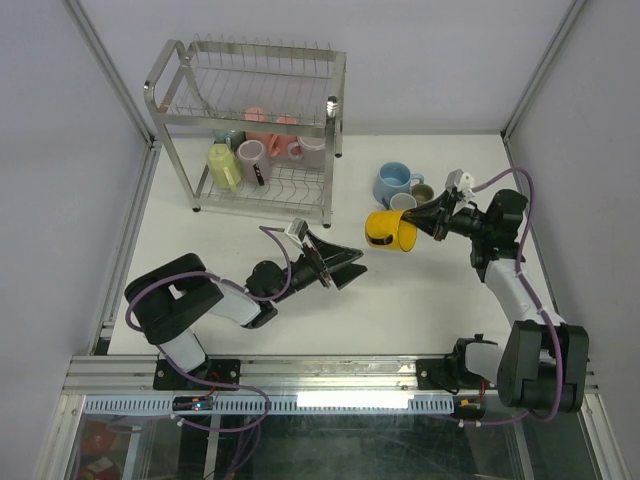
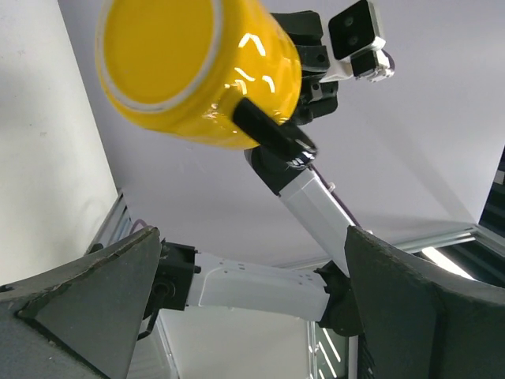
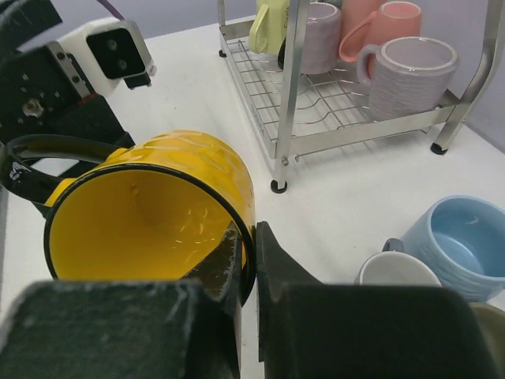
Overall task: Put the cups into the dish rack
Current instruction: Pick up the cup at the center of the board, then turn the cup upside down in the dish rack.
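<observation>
My right gripper (image 1: 425,222) is shut on the rim of a yellow cup (image 1: 390,231) and holds it on its side above the table; its jaws pinch the cup's wall (image 3: 254,237). My left gripper (image 1: 352,266) is open and empty, just left of and below the yellow cup, which fills the top of the left wrist view (image 2: 197,71). The chrome dish rack (image 1: 165,78) stands at the back left with several cups on its lower shelf: yellow-green (image 1: 222,164), lilac (image 1: 252,160), pink (image 1: 280,142), grey (image 1: 311,150). A light blue cup (image 1: 396,183) sits on the table.
Two smaller cups, a white one (image 1: 403,203) and an olive one (image 1: 423,193), stand by the blue cup behind the right gripper. The rack's front right leg (image 3: 277,185) is close to the yellow cup. Grey walls enclose the table.
</observation>
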You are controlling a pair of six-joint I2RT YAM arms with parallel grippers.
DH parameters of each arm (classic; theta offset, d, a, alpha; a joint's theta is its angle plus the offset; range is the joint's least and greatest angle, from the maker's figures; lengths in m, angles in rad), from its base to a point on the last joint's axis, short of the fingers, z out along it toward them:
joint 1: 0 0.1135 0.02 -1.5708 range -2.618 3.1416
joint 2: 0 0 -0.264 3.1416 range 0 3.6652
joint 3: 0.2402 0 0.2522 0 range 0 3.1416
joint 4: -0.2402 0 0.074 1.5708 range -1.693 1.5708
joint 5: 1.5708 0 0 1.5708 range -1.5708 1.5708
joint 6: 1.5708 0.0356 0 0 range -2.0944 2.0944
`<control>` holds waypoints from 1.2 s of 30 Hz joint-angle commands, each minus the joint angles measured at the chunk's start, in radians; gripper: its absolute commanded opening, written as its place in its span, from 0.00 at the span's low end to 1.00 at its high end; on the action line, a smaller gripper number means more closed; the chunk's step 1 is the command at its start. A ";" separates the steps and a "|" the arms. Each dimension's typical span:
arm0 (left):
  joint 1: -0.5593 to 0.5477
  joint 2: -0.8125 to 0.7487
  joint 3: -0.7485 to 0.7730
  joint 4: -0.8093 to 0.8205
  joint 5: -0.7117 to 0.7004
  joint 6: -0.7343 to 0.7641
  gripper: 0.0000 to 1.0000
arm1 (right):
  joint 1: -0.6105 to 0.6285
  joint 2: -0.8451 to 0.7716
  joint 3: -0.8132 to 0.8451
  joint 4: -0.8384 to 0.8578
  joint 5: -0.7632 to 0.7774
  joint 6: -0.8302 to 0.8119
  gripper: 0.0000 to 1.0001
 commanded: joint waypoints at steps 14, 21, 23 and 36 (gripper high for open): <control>-0.012 0.063 0.049 0.308 0.073 -0.091 0.96 | 0.114 -0.040 0.240 -0.574 -0.047 -0.878 0.00; -0.012 0.074 0.083 0.307 0.075 -0.087 0.87 | 0.132 -0.058 0.219 -0.628 -0.061 -0.974 0.00; -0.012 0.093 0.097 0.307 0.077 -0.093 0.84 | 0.134 -0.064 0.210 -0.627 -0.076 -0.978 0.00; -0.018 0.162 0.199 0.307 0.075 -0.110 0.66 | 0.151 -0.072 0.170 -0.612 -0.127 -0.978 0.00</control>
